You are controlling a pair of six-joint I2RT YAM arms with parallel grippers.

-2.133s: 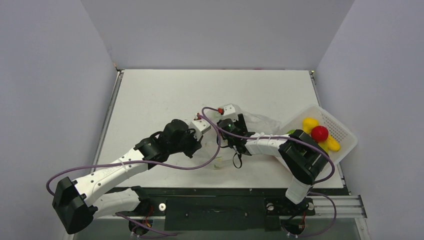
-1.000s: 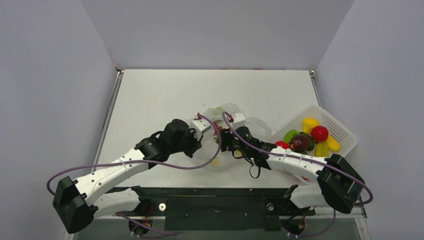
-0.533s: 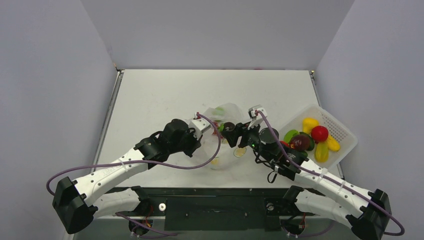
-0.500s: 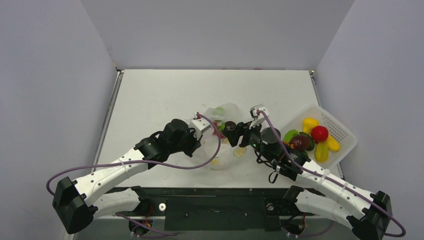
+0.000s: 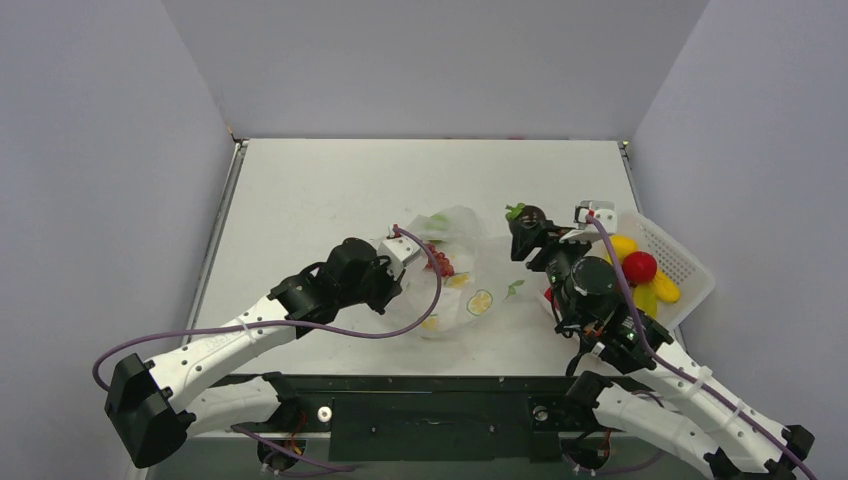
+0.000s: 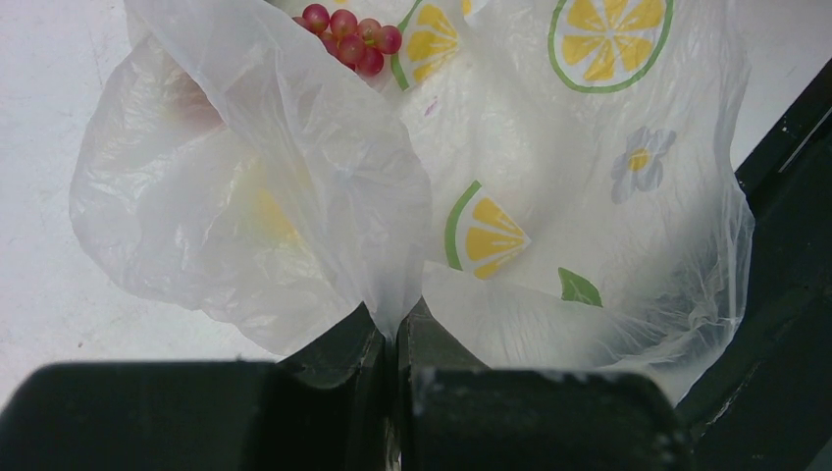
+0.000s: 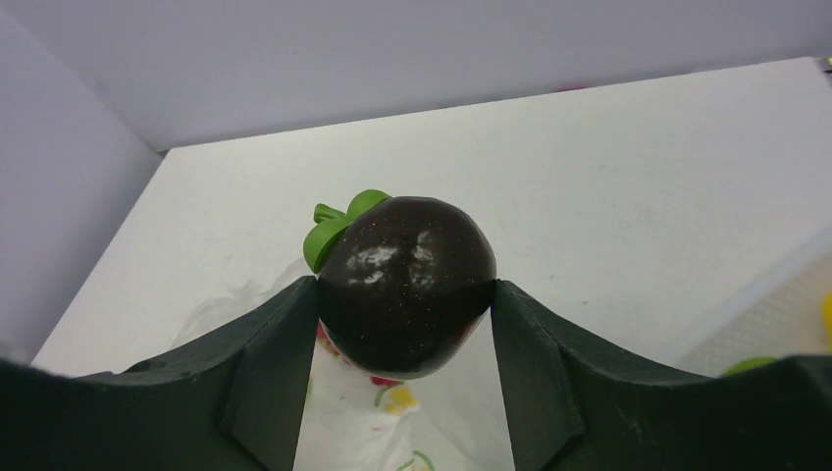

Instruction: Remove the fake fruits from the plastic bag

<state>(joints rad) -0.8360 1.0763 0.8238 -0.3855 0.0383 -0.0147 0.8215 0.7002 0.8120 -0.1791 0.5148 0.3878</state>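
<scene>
The clear plastic bag [image 5: 455, 285] with citrus prints lies mid-table; it also fills the left wrist view [image 6: 549, 196]. My left gripper [image 6: 397, 329] is shut on a pinched fold of the bag's film, also seen in the top view [image 5: 398, 272]. A bunch of small red grapes [image 6: 348, 37] shows at the bag's mouth [image 5: 440, 264]. My right gripper [image 7: 404, 294] is shut on a dark maroon fruit [image 7: 404, 285] with green leaves, held above the table right of the bag [image 5: 525, 222], between bag and basket.
A white perforated basket [image 5: 690, 262] stands at the right edge, holding yellow [image 5: 620, 246], red [image 5: 640, 266] and other fruits, partly hidden by my right arm. Grey walls enclose the table on three sides.
My right gripper has pulled the dark maroon fruit out of the bag and carried it up and right toward the basket. The bag has slumped. The left gripper has kept its hold.
</scene>
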